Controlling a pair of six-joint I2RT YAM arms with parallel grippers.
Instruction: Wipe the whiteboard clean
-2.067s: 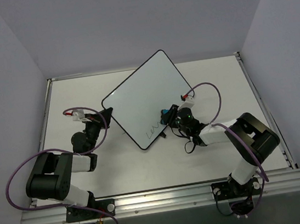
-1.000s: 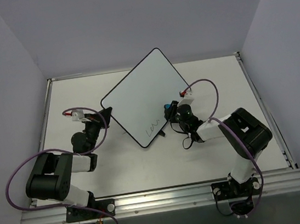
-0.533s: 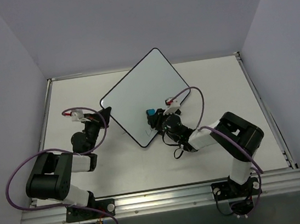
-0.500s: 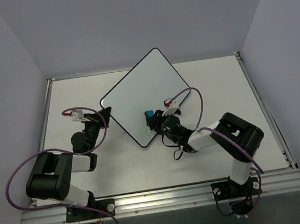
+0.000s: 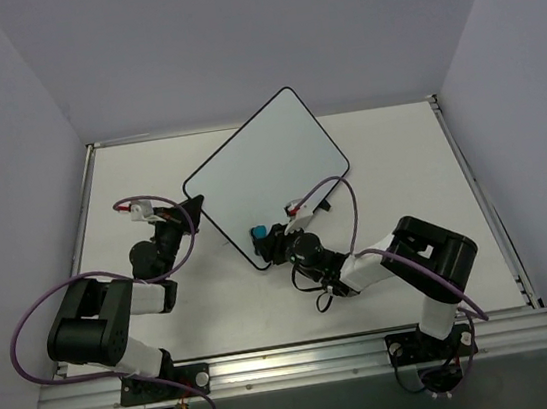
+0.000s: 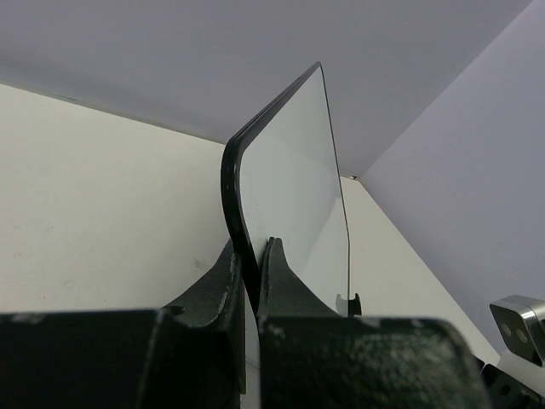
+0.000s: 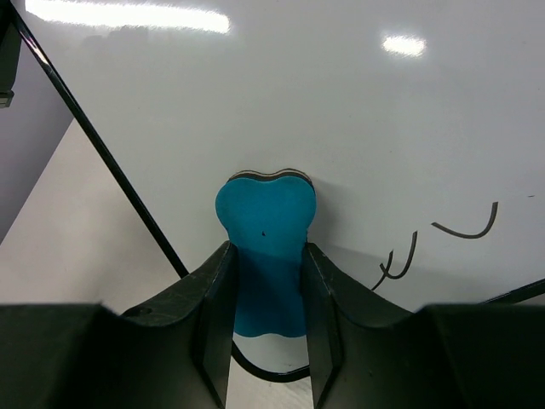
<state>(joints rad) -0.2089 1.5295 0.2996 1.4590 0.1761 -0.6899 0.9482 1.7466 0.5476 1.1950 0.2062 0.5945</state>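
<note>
White tabletop [image 5: 397, 148], pale purple walls [image 5: 232, 38], marked whiteboard [image 5: 259, 171]

Brightly and evenly lit from above, with soft faint shadows only. Shows two glare patches on the whiteboard [image 7: 341, 128], top of right wrist view. Blurry and dark along the bottom of both wrist views.

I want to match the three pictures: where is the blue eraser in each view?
Top external: blue eraser near the whiteboard's nearest corner.
Left wrist: not in it.
Right wrist: lower centre, held in the right gripper.
Shared landmark: the whiteboard's black frame.
</note>
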